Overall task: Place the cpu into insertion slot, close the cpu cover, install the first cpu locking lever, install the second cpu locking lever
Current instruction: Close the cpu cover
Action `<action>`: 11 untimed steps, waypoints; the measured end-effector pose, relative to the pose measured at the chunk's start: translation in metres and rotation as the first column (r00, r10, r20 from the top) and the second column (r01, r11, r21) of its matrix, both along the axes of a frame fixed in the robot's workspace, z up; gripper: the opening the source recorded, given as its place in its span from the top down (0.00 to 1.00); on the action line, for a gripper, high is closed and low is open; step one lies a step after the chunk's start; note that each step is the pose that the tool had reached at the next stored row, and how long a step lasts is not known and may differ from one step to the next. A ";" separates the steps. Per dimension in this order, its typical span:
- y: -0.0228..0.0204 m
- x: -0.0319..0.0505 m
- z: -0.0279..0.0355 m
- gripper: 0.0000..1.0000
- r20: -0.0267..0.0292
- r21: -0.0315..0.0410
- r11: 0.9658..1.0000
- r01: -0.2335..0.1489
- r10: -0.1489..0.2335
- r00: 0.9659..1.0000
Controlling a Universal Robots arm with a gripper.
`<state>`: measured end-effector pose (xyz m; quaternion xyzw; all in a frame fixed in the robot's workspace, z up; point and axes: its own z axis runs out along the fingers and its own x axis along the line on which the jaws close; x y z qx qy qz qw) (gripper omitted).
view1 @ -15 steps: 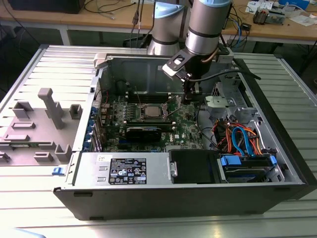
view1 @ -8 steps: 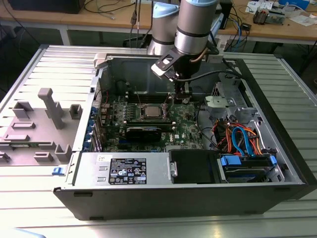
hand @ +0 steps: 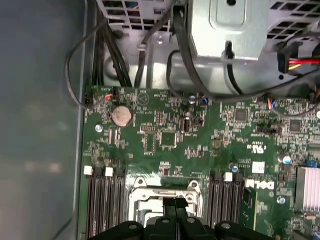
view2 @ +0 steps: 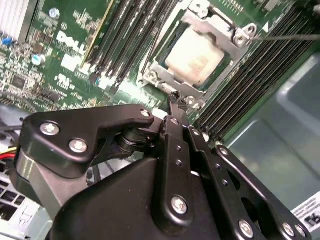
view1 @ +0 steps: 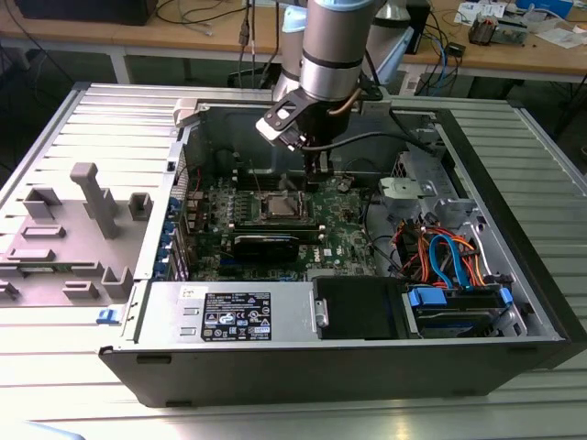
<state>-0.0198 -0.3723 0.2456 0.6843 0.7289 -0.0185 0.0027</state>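
On the exterior view's left of the slot [view1: 282,203], outside the open computer case [view1: 367,371], grey plastic holders [view1: 96,197] stand on the ridged metal tabletop [view1: 55,367]. The slot sits on the green board [view1: 348,243] inside the case, with a silver-and-black power box [view1: 238,316] nearer the camera than it and orange and blue cables [view1: 445,257] on the exterior view's right of it. The arm [view1: 335,46] stands straight over the slot, and the gripper [view1: 310,176] hangs just above it.

In the second wrist view the cpu [view2: 197,55] lies flat inside the slot, its pale metal top showing through the square window of the cover [view2: 215,20], which looks folded down over it. The fingers [view2: 172,130] are drawn together to a narrow tip with nothing seen between them. That tip is at a corner of the slot, touching the hardware there or just short of it; I cannot tell which. A thin metal rod [view2: 290,36], probably 1 of the 2 levers, runs away from another corner of the slot, over the long black memory rails [view2: 260,75].

Steps 1 and 2 look done, so I judge lever 1 to be the step in hand. It calls for a steady push from the closed tip on a thin, springy rod, down and under its catch beside the slot, without slipping onto the board.
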 end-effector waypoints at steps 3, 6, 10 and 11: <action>0.0000 -0.0205 -0.0084 0.89 0.000 0.000 1.000 0.000 0.000 1.000; 0.0000 -0.0306 -0.0134 0.89 0.000 0.000 1.000 0.000 0.000 1.000; 0.0001 -0.0364 -0.0199 0.89 0.000 0.000 1.000 0.000 0.000 1.000; 0.0001 -0.0370 -0.0208 0.89 0.000 0.000 1.000 0.000 0.000 1.000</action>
